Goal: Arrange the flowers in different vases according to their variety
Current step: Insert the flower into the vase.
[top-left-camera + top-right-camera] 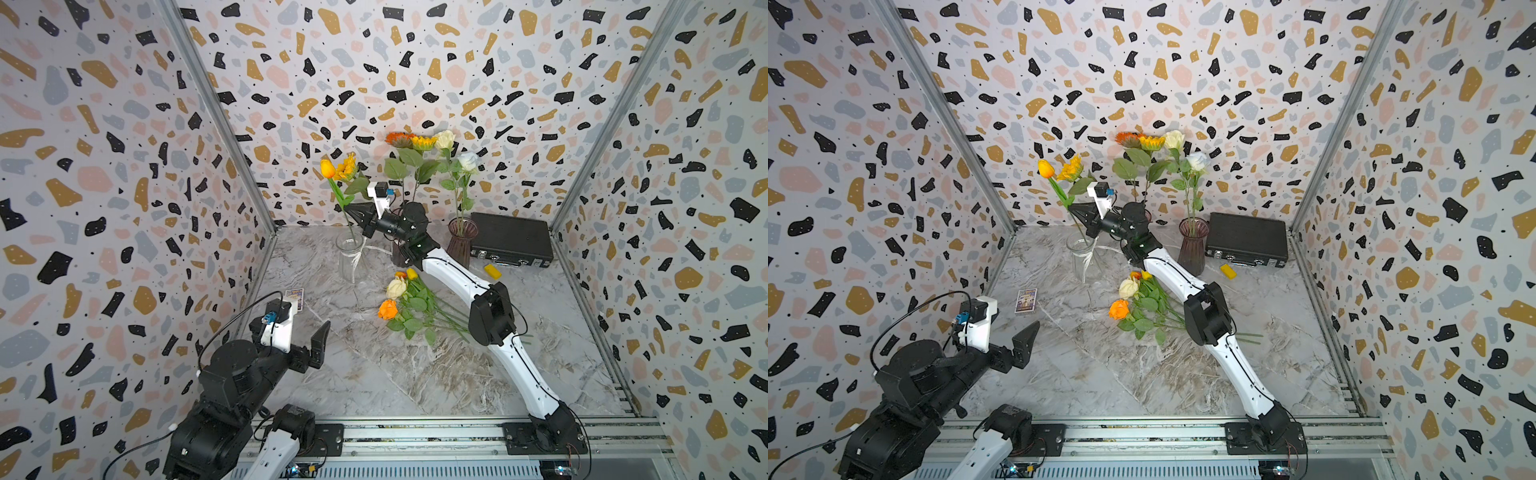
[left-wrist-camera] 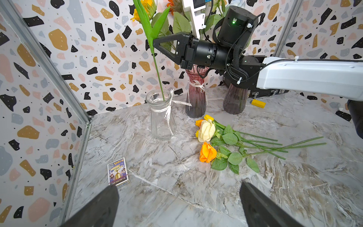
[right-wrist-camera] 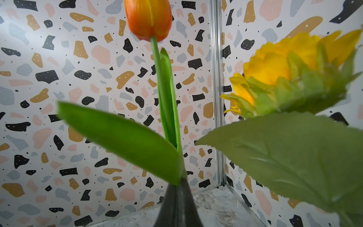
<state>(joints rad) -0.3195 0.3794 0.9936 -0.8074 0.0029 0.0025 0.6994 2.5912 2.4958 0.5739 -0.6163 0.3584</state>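
Bright, even light; close sunflower leaf blurred.

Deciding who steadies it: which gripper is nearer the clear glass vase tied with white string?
Right. The right gripper, shut on the orange tulip by its stem, is just above the clear glass vase. The left gripper hangs open, well apart, nearer the front.

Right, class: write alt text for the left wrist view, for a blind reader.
The right gripper, shut on a tulip stem, holds its lower end inside the clear vase. A cream rose and an orange rose lie on the marble table.
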